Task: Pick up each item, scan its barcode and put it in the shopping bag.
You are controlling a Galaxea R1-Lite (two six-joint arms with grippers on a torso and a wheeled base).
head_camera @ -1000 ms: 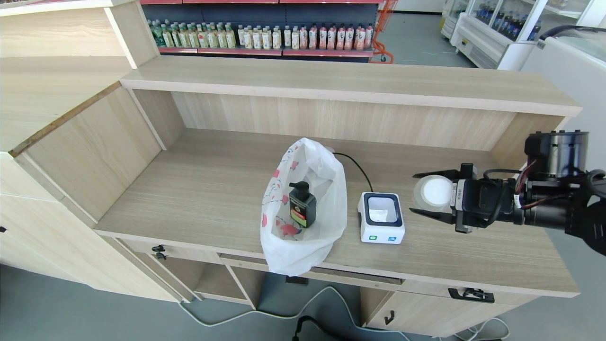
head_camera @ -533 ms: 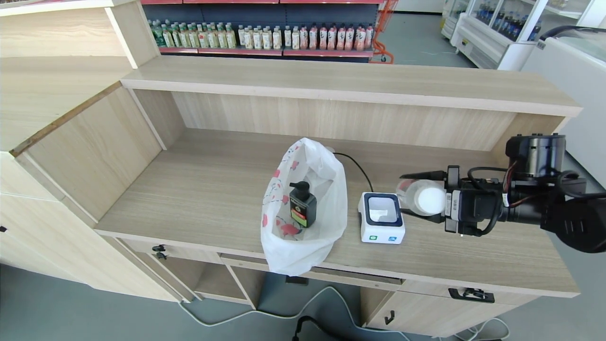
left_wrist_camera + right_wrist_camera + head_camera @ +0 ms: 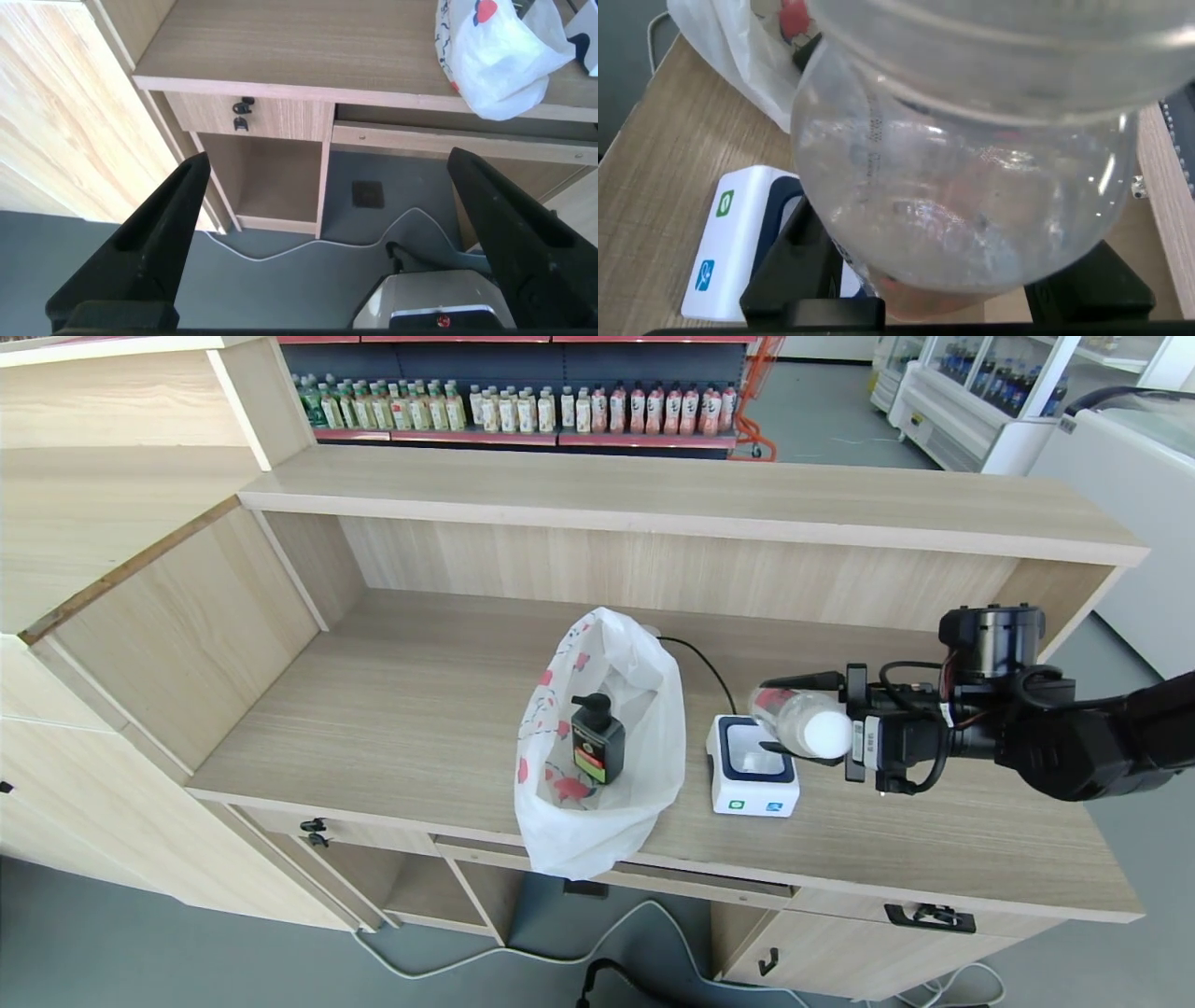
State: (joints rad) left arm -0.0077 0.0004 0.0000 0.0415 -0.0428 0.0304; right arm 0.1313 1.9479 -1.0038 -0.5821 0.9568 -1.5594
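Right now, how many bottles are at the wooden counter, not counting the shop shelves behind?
2. A black pump bottle stands in the shopping bag; a clear bottle is held by the right end effector over the scanner. Others may be hidden in the bag.

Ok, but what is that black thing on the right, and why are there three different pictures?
That black thing is one of a robot's arms. The robot has two, and each ends in a gripper, a claw with two fingers. The big picture comes from a camera on the robot's head, looking down at a wooden shop counter. The two small pictures come from cameras on its wrists. The right gripper is shut on a clear bottle, held on its side over the white scanner, the box that reads barcodes. Beside the scanner stands a white shopping bag with a black pump bottle already inside. The left gripper is open and holds nothing; it is held higher than the counter top, in front of the counter.
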